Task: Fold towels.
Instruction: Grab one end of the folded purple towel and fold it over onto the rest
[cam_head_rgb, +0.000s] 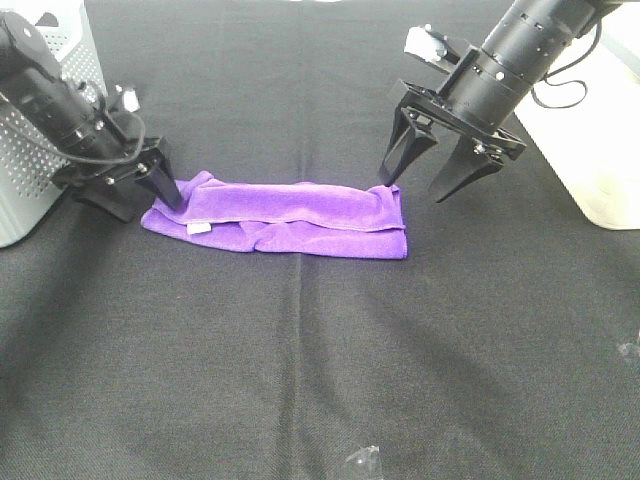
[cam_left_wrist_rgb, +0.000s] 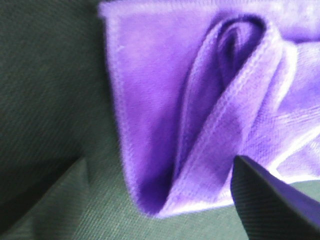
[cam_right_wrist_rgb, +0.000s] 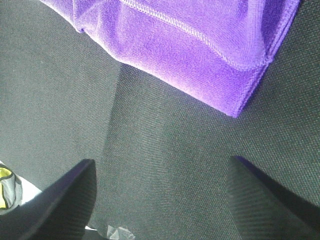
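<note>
A black woven cloth covers the whole work surface, and a faint crease runs down its middle toward the near edge. A white perforated basket stands at the far left. A pale, smooth-sided container sits at the far right. A small clear scrap lies near the front edge, and another clear bit lies at the right edge.

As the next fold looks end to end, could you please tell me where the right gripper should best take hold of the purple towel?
Probably the purple towel's short end beside the open right gripper, at a stacked corner. Come down from above and outside that end: the layers lie flat on the black tablecloth, so one finger must slide beneath them.
</note>
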